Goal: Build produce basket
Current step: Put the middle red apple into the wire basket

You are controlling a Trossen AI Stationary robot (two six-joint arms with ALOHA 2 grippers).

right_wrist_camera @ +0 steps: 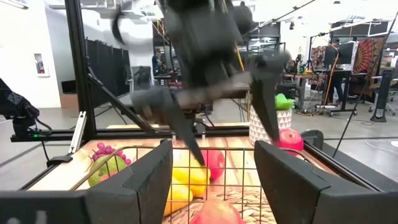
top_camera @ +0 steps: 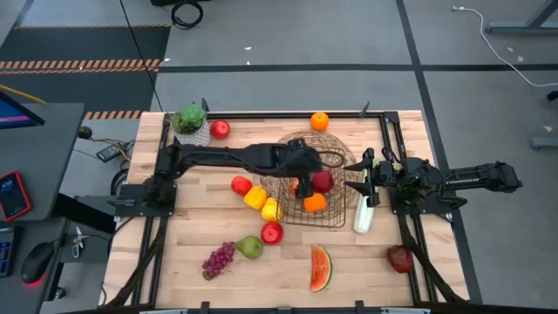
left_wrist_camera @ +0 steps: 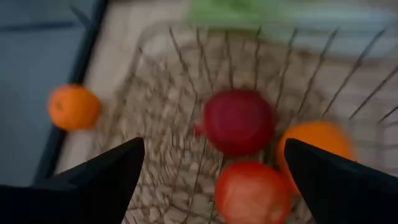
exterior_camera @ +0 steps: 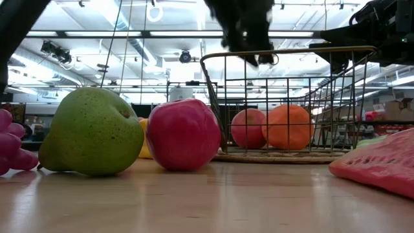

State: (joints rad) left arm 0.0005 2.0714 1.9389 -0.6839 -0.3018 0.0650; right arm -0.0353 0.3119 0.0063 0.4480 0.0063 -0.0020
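Wire-mesh rectangular basket (top_camera: 336,170), table centre: holds red apple (top_camera: 323,181) and orange (top_camera: 315,202). Left gripper (top_camera: 302,187) above it, released; right gripper (top_camera: 364,180) beside, part open, empty. Outside: pear (top_camera: 250,247), grapes (top_camera: 219,259), watermelon slice (top_camera: 321,267), others.

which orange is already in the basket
The orange under the left hand, inside the basket beside a red apple. The other orange sits outside, alone near the table's far edge.
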